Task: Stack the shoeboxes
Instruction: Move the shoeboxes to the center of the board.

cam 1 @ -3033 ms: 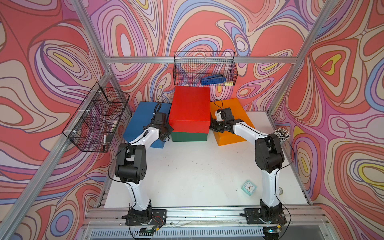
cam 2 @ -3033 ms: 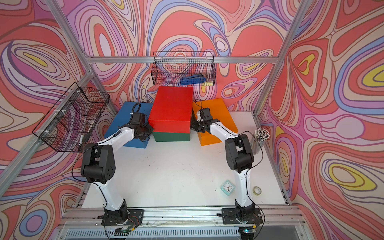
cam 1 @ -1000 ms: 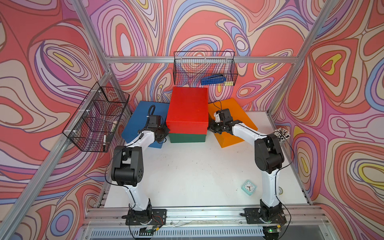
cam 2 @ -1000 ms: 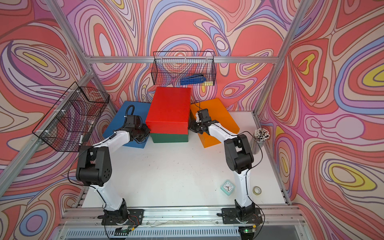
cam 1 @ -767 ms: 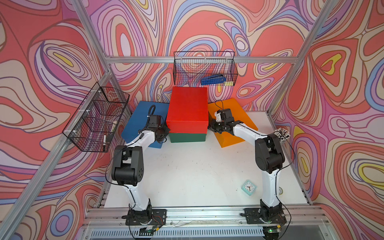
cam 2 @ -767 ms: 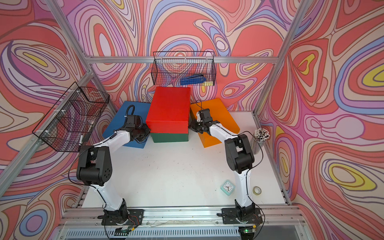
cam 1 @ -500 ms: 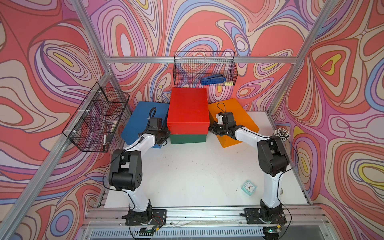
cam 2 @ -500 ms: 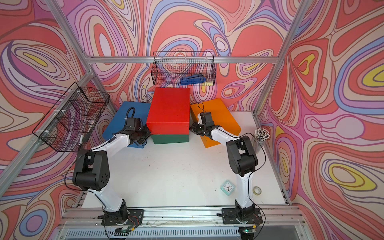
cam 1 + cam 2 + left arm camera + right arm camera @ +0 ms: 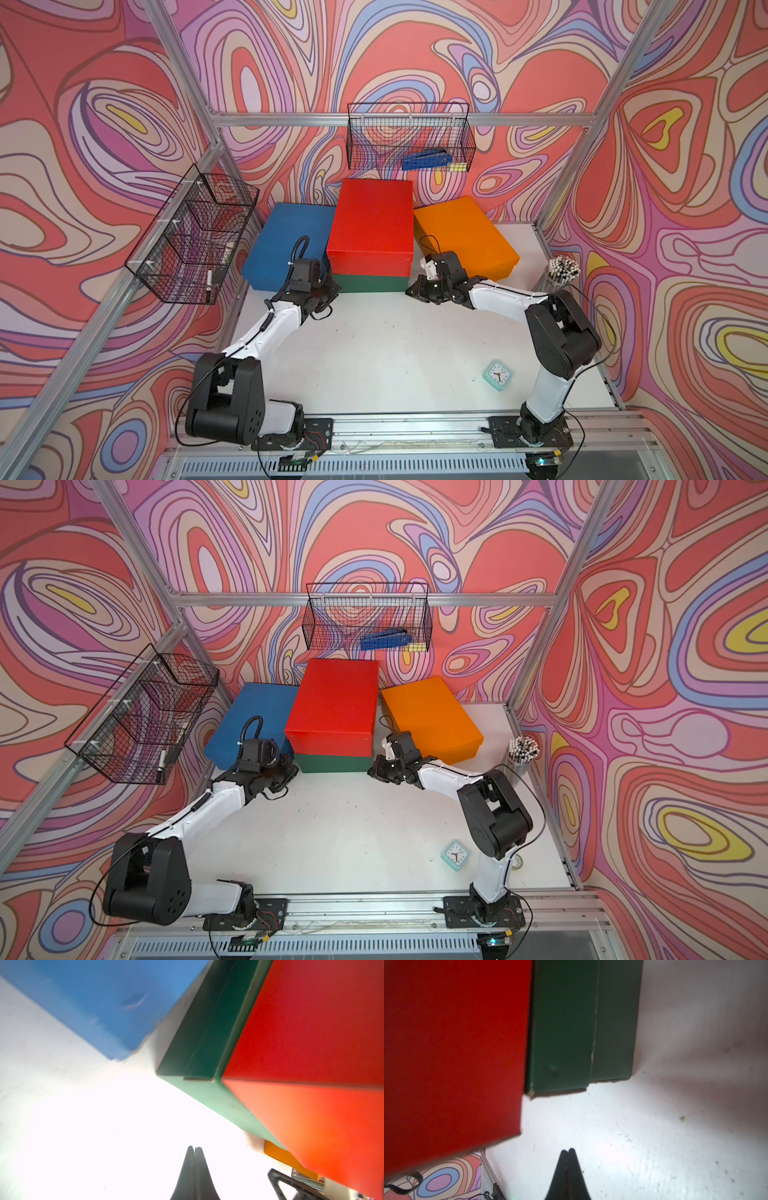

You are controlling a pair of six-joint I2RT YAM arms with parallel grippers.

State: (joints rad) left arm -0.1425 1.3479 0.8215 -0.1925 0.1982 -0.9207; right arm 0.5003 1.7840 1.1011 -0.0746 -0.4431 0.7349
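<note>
Our left gripper and right gripper have slid back, fingers pressed together, holding nothing. Just past them the red box sits on the green box, so we move away slowly and do not bump it.

You are seeing only a strip of the green box, because the red box is covering it. In the left wrist view the blue box is looking blurry, running off the edge.
</note>
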